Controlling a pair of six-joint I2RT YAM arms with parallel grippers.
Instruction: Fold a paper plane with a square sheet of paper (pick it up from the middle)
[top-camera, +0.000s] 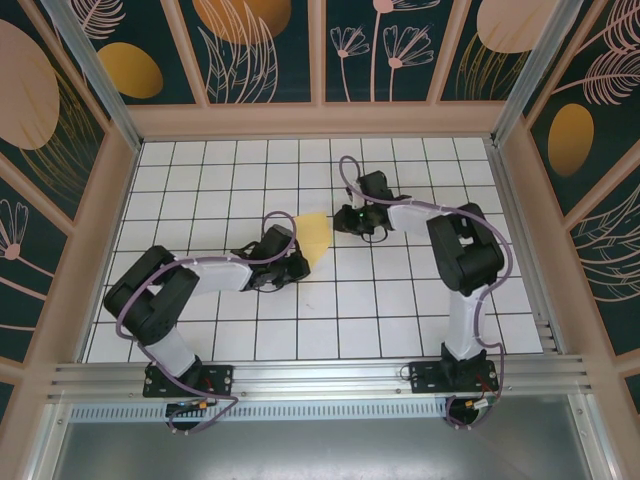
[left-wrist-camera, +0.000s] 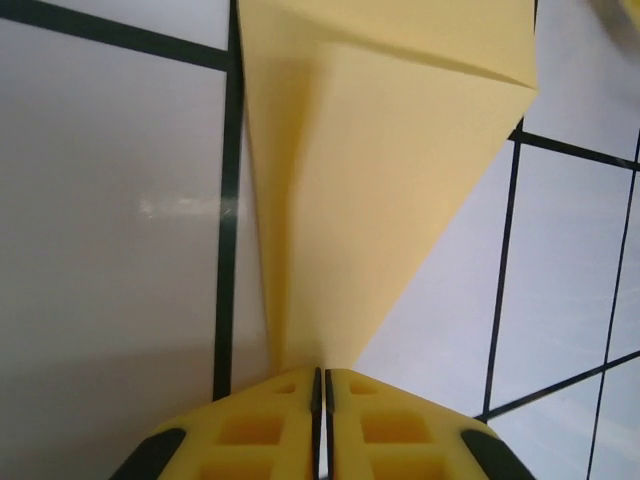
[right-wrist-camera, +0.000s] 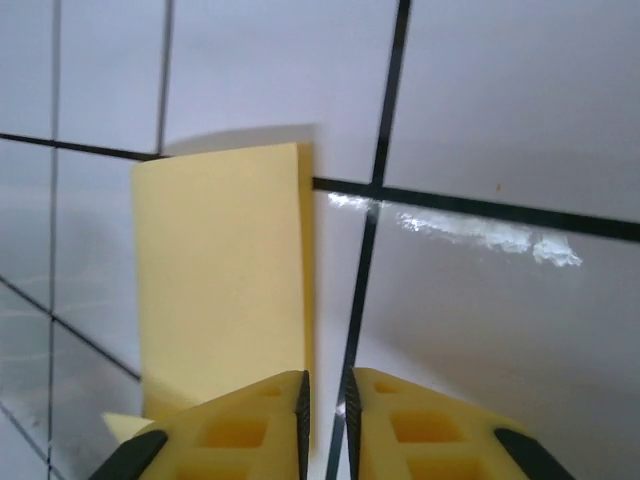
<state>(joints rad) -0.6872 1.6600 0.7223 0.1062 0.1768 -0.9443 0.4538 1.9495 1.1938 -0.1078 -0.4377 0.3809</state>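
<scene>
The square sheet of paper (top-camera: 316, 238) lies folded into a yellow pointed wedge on the white grid table (top-camera: 400, 300), between my two grippers. My left gripper (top-camera: 301, 262) sits at the wedge's narrow near tip. In the left wrist view the paper (left-wrist-camera: 380, 180) fans out from the left gripper (left-wrist-camera: 321, 372), whose jaws are a hairline apart with the tip at their mouth. My right gripper (top-camera: 346, 219) is at the wedge's wide far end. In the right wrist view the right gripper (right-wrist-camera: 325, 378) stands slightly open, bare table showing in the gap and the paper (right-wrist-camera: 220, 270) just left of it.
Wooden walls (top-camera: 320, 120) with patterned panels enclose the table on three sides. An aluminium rail (top-camera: 320, 375) runs along the near edge, where both arm bases are bolted. White tiles lie free in front of and behind the paper.
</scene>
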